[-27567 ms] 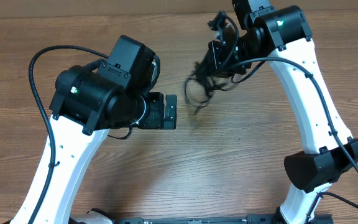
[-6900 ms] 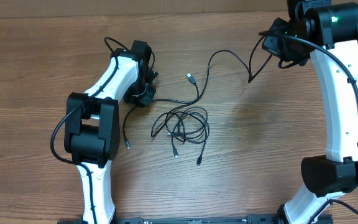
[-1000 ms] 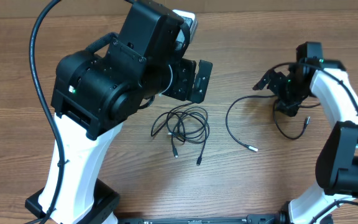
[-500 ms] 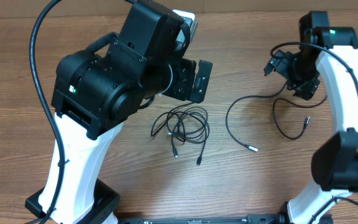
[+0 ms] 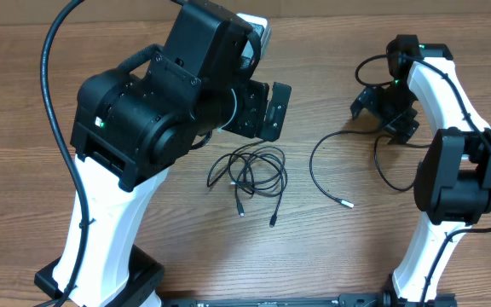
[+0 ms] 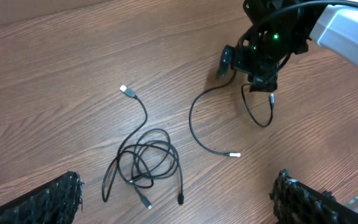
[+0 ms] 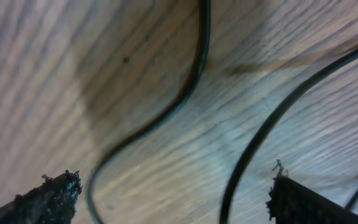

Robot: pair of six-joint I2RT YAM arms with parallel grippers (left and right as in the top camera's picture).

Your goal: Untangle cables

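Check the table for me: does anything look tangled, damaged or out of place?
Nothing looks damaged or spilled. The one untidy spot is the bundle of cables at mid-table, its loops crossing over each other with plug ends sticking out. A separate cable lies apart to its right in an open curve.

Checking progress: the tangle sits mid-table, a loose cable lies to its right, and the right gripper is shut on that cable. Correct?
No: the right gripper is open over the loose cable, per the right wrist view. The tangle sits mid-table as stated.

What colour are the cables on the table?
The cables are black; the left wrist view shows it best.
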